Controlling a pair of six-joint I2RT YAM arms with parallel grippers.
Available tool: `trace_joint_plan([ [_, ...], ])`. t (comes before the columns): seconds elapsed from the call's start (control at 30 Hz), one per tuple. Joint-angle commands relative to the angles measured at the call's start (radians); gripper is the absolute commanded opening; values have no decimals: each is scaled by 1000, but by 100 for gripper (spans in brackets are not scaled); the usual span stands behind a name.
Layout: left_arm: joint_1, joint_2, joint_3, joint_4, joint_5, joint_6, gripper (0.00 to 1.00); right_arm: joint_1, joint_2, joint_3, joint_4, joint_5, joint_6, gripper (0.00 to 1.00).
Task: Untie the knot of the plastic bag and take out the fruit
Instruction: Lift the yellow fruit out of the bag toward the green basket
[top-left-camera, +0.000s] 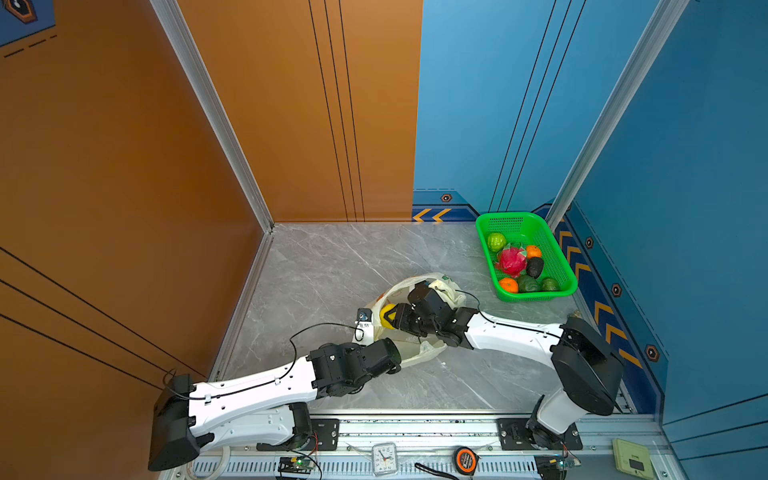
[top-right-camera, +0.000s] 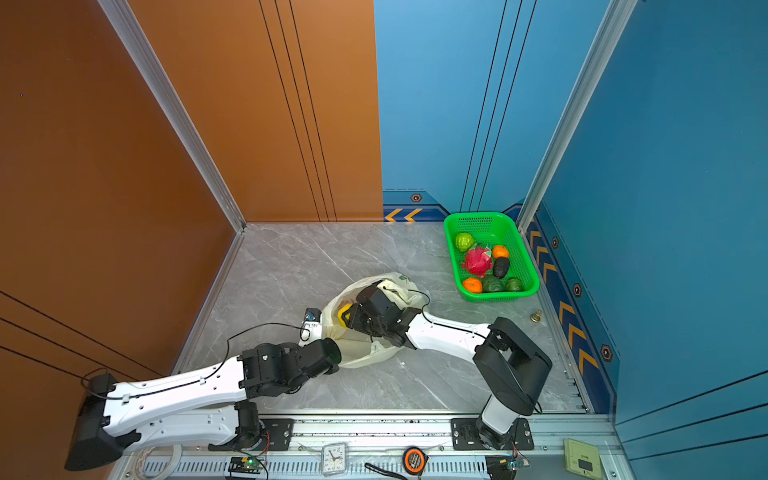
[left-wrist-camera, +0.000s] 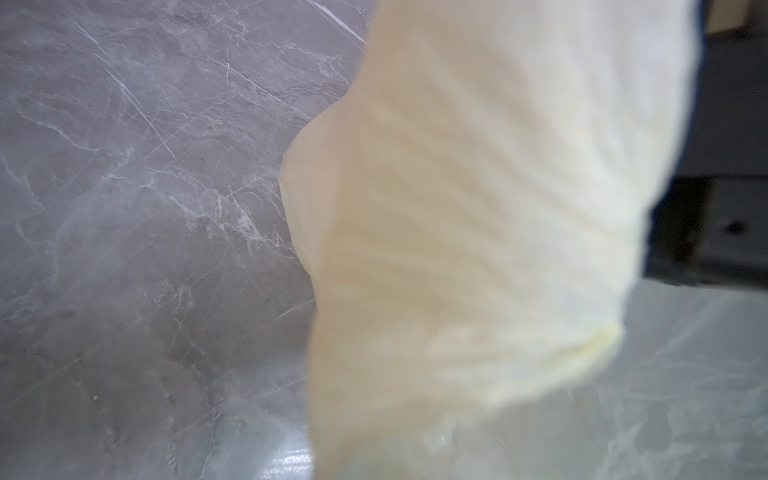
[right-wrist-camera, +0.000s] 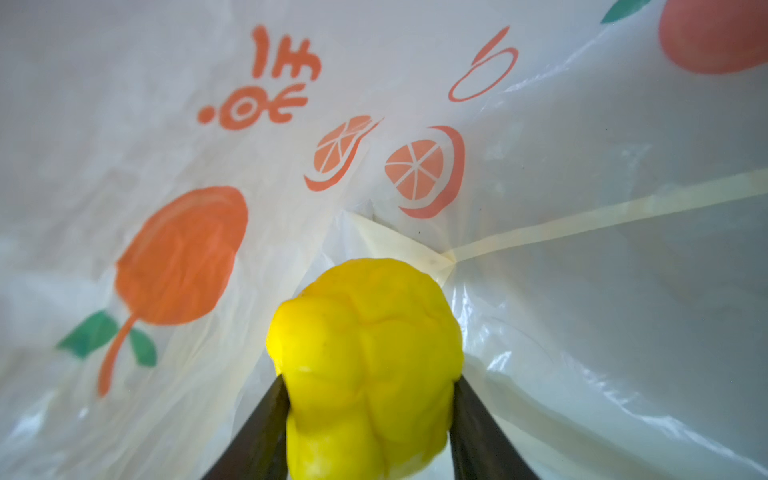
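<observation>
While in plastic bag (top-left-camera: 422, 353), right tool (right-wrist-camera: 370, 380) around yellow fruit (right-wrist-camera: 365, 320); basket (top-left-camera: 540, 296) beyond.

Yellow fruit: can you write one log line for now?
right hand: grips yellow fruit inside plastic bag | left hand: holds plastic bag

The basket (top-left-camera: 505, 224) lies right of and behind the plastic bag (top-left-camera: 417, 353).

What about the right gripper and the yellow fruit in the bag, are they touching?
Touching. The right wrist view shows the right gripper with its two dark fingers pressed against opposite sides of the yellow fruit, with no gap, inside the plastic bag.
</observation>
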Motion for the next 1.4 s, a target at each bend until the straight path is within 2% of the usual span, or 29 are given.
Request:
trace_joint_plan([
  [0.0,11,9,30,-12,-33,30,0,-7,-71,-6,-144,5,-50,45],
  [0.27,24,44,60,-11,-29,57,0,-9,-148,42,-228,-17,-83,45],
  [0.67,55,134,164,29,-37,130,0,55,-85,86,-296,15,-117,44],
  [0.87,63,123,151,28,-33,128,0,63,-145,113,-391,74,-181,45],
  [1.37,80,169,160,22,-2,111,0,32,-302,204,-497,106,-265,45],
])
